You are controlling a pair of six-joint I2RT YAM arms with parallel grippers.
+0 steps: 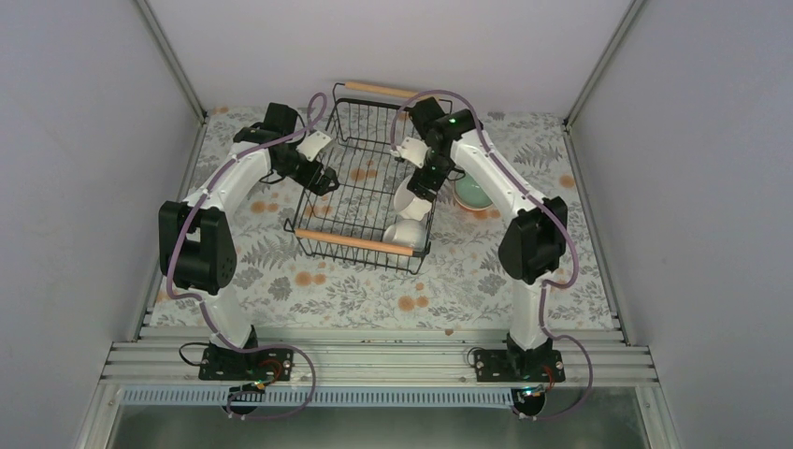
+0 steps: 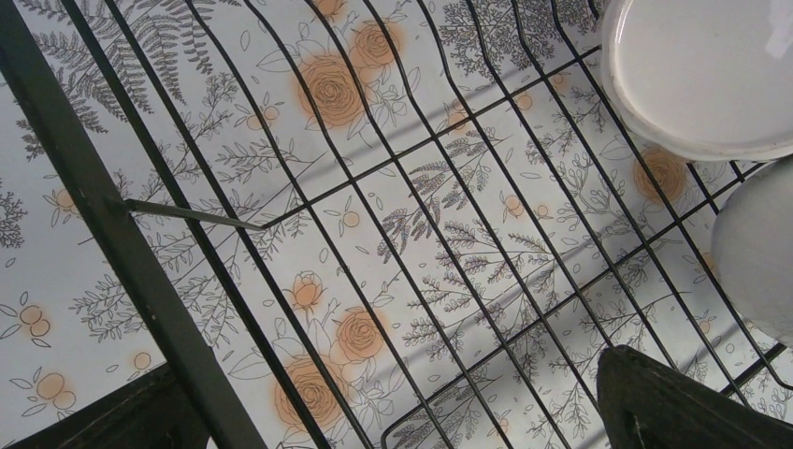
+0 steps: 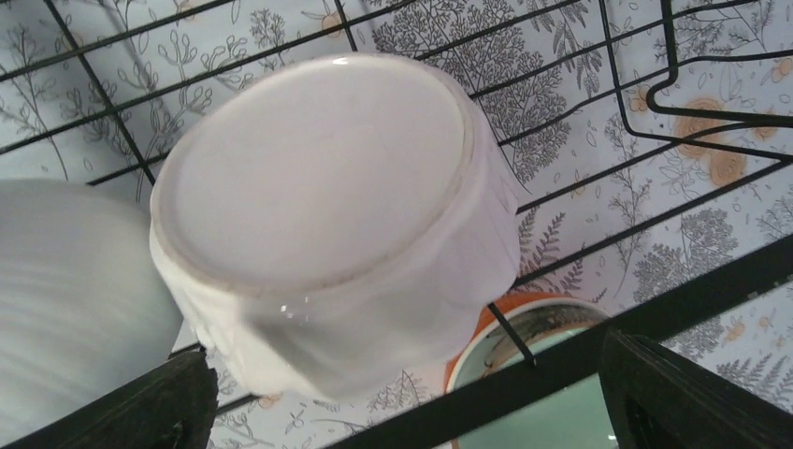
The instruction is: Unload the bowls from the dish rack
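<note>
Right wrist view: right gripper (image 3: 402,369), fingers spread wide, hovers over an upturned white cup (image 3: 318,206) in the rack (image 3: 701,290); left gripper (image 2: 388,369), likewise spread, holds nothing.

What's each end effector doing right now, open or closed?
Left end effector: open, empty, over the dish rack.
Right end effector: open, facing a white cup.

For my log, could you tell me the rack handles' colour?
Light wooden handles, clearest in the top view.
</note>
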